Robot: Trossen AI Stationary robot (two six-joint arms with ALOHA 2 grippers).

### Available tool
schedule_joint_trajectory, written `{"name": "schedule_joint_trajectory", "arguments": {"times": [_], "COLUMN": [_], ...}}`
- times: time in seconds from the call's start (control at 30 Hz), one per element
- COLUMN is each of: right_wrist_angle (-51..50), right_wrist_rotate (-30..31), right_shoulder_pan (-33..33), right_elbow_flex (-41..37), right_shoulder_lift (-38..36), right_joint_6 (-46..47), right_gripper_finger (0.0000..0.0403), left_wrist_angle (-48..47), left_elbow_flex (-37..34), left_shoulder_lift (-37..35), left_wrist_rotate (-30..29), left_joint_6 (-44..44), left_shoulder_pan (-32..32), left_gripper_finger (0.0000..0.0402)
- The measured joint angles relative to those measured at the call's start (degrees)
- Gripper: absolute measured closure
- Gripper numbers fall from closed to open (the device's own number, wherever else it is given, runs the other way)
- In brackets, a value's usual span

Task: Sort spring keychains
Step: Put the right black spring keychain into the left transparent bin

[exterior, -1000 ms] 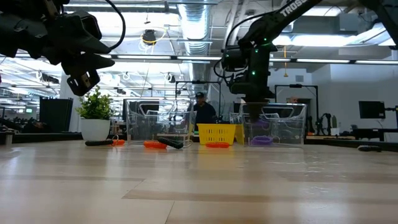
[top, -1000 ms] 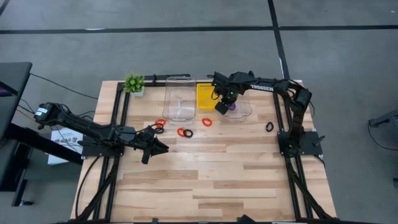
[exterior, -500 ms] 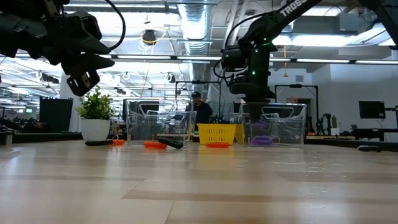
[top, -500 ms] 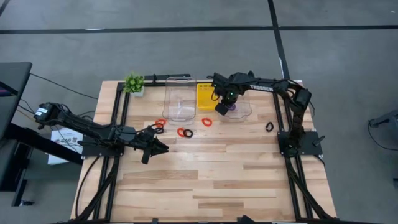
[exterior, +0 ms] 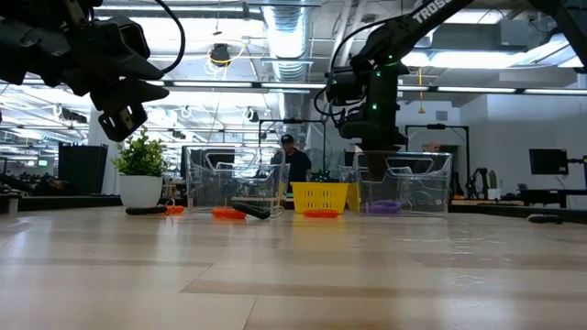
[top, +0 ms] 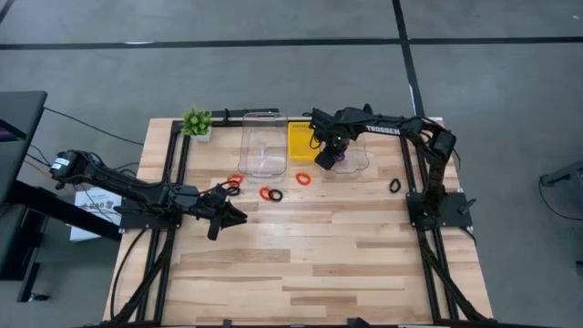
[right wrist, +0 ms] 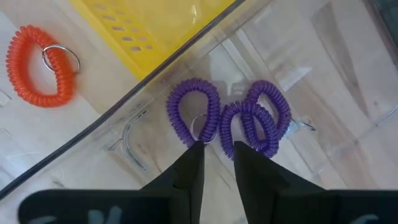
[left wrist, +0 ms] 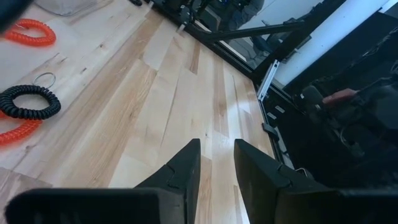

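Observation:
My right gripper (top: pixel 323 159) (exterior: pixel 376 147) hangs part open over the right clear container (top: pixel 353 159), pointing down, its tips (right wrist: pixel 216 149) above the purple keychains (right wrist: pixel 245 121) lying flat on the container's floor. Red-orange keychains (top: pixel 235 179) (top: pixel 265 193) (top: pixel 303 179) and black ones (top: pixel 232 189) (top: pixel 276 195) (top: pixel 394 186) lie flat on the table. One red-orange keychain (right wrist: pixel 37 65) shows just outside the container wall. My left gripper (top: pixel 239 217) (left wrist: pixel 214 149) waits part open above the table's left part, clear of a black keychain (left wrist: pixel 28 102).
A second clear container (top: pixel 262 150) stands left of the yellow tray (top: pixel 299 139), which sits between the two containers. A small green plant (top: pixel 196 121) stands at the far left corner. The near half of the table (top: pixel 319 264) is bare wood. A person stands beyond the table (exterior: pixel 292 160).

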Motion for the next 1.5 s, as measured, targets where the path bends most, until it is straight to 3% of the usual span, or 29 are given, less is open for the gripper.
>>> {"name": "schedule_joint_trajectory", "arguments": {"times": [0.6,1.23,1.5], "right_wrist_angle": [-3.75,-16.21,-22.55], "right_wrist_rotate": [1.49,11.19,12.8], "right_shoulder_pan": [1.03,-0.33,-5.03], "right_elbow_flex": [-0.02,0.0,0.0], "right_shoulder_lift": [-3.45,-32.0,-40.78], "right_joint_6": [-0.54,-0.78,7.32], "right_gripper_finger": [0.0326,0.0326,0.0326], "left_wrist_angle": [0.0,0.0,0.0], "left_elbow_flex": [0.0,0.0,0.0], "left_shoulder_lift": [0.0,0.0,0.0], "left_wrist_rotate": [-0.01,-1.53,-1.52], "left_joint_6": [0.01,-0.02,-0.01], "left_shoulder_pan": [0.0,0.02,0.02], "left_gripper_finger": [0.0307,0.0307,0.0307]}}
